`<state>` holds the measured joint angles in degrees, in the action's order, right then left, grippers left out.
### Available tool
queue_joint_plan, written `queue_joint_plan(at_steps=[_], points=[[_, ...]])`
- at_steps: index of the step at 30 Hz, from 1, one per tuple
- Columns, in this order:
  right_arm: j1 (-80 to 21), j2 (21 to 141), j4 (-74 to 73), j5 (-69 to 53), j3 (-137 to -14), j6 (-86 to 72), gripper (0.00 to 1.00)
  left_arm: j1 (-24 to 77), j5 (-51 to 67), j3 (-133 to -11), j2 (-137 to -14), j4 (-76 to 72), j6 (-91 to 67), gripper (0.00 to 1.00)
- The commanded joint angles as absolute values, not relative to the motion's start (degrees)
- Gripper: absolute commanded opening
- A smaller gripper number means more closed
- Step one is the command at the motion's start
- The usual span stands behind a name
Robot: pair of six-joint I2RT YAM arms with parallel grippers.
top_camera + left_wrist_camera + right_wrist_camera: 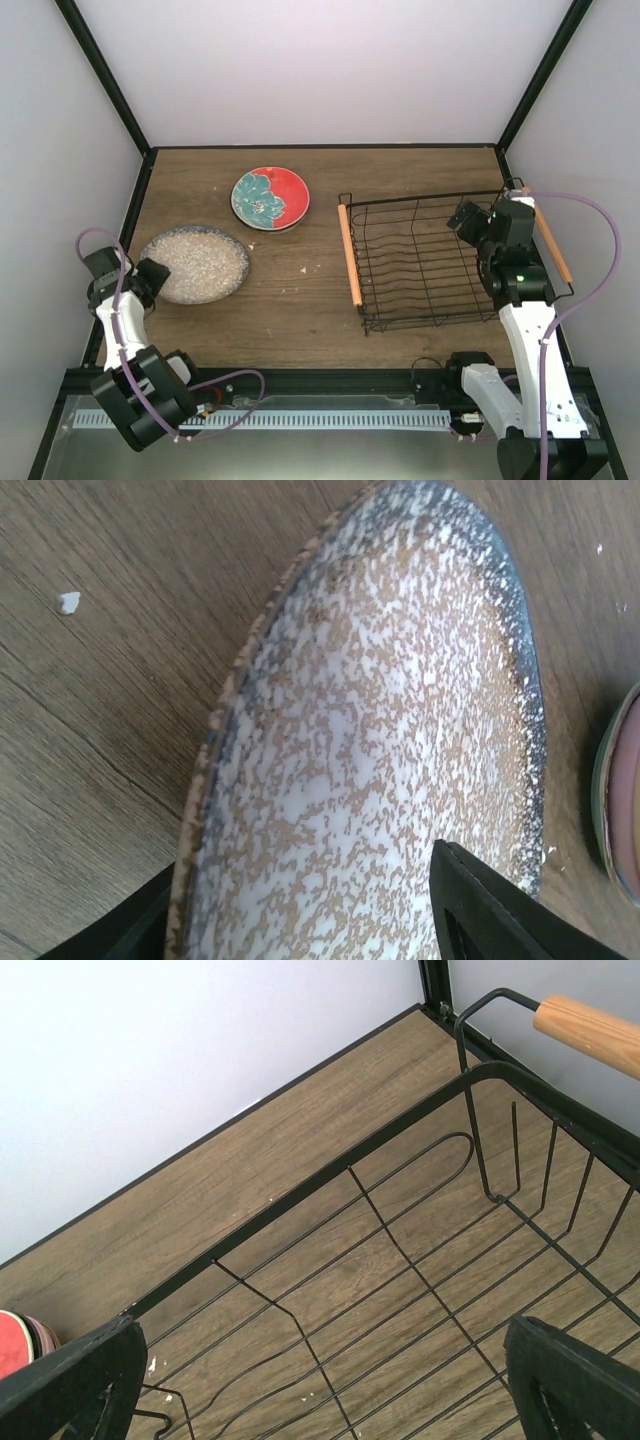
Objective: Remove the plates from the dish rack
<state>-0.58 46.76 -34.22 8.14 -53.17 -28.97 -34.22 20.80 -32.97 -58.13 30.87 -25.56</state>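
The large grey speckled plate [195, 264] lies flat on the table at the left and fills the left wrist view [380, 730]. My left gripper [150, 278] is open at its left rim [300, 870], one finger outside the rim and one over the plate. The red plate with teal flower [270, 197] lies behind it on a low stack, and the stack's edge shows in the left wrist view [620, 800]. The black wire dish rack [420, 200] stands at the right with nothing in it. My right gripper [462, 218] hangs open and empty over its right side [322, 1335]. The other plates cannot be told apart.
The rack's wooden handles [350, 255] [590, 1030] run along its left and right sides. The rack's rim bar [330, 1175] crosses the right wrist view. White crumbs [303, 270] [68, 602] lie on the wooden table. Enclosure walls and black posts ring the table.
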Motion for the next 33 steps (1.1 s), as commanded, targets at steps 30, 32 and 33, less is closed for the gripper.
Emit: queue_joint_plan(at_steps=[30,32,33], points=[[-1.05,45.72,-34.64,8.89,-53.16,-28.3,1.0,-34.37,8.77,-43.05,-65.31,37.77,-24.02,1.0],[-1.08,47.22,-34.94,6.94,-54.05,-26.77,1.0,-34.37,8.15,-45.56,-65.01,37.8,-23.69,1.0],[-1.06,48.44,-35.28,5.53,-54.81,-25.81,1.0,-34.37,8.2,-46.89,-64.89,37.54,-23.47,1.0]])
